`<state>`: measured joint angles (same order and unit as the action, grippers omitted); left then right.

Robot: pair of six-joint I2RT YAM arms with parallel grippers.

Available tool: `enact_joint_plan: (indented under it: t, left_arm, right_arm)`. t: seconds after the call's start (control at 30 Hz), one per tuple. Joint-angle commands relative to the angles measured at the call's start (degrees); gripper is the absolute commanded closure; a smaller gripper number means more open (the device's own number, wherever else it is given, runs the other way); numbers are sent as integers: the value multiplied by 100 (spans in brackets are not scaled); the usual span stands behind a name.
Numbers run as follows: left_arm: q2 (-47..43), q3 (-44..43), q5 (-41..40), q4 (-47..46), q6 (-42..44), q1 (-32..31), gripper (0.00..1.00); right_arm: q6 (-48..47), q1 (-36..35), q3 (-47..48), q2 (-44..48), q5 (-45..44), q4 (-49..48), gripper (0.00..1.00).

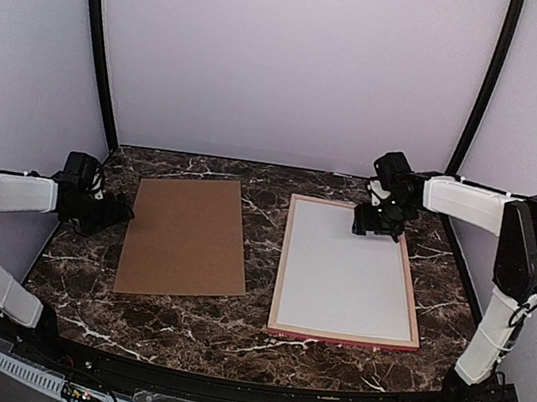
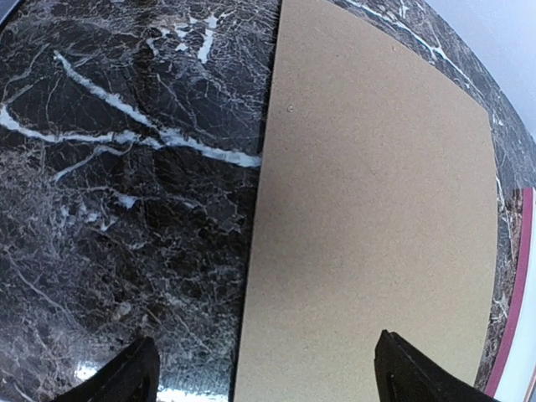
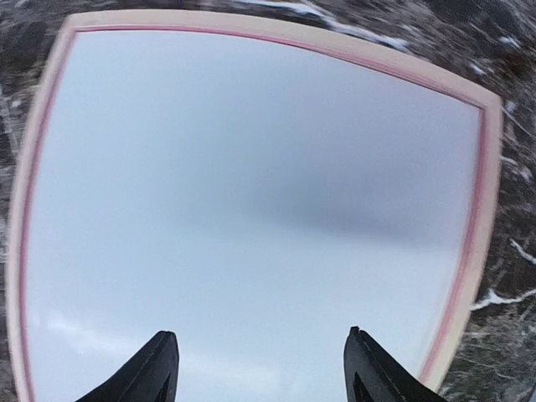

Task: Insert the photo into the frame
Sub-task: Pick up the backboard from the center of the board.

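Now look at the right side of the dark marble table [image 1: 257, 346]. The big thin wooden picture frame with the pink and pale wood rim [image 1: 281, 264] lies flat there. A plain white sheet [image 1: 344, 273] fills the inside of it, right up to the rim on every side you can see. You cannot see the cat photo anywhere. The brown board may be that photo lying face down, but I cannot tell.

Your right gripper [image 1: 376, 227] hangs over the middle of the far edge of the frame. Its fingers are apart and nothing is between them. Only the white sheet shows under them, and I cannot tell if the tips touch it.

Your left gripper [image 1: 123, 211] is far over on the left. It sits above the left edge of the flat brown cardboard board [image 1: 185, 236]. Its fingers are wide apart and hold nothing. The board lies just left of the frame, not touching it.

I think you are still before the laying-in step, if that board is the photo. For the next move, bring the right gripper left to the brown board's right edge. Once the board is in the frame, check that all four corners sit flat inside the rim.
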<state>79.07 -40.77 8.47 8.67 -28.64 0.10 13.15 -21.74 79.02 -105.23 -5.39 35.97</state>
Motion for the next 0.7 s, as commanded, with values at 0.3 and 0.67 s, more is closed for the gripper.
enact_joint_plan:
  t: [0.3, 0.67]
  left_arm:
    - [1104, -752, 676, -17, 400, 169, 1]
    - [1485, -841, 1045, 14, 475, 184, 3]
  right_arm:
    - [1010, -2147, 1882, -1617, 1207, -740, 27]
    - [1722, -2601, 2536, -2649, 1708, -1156, 27]
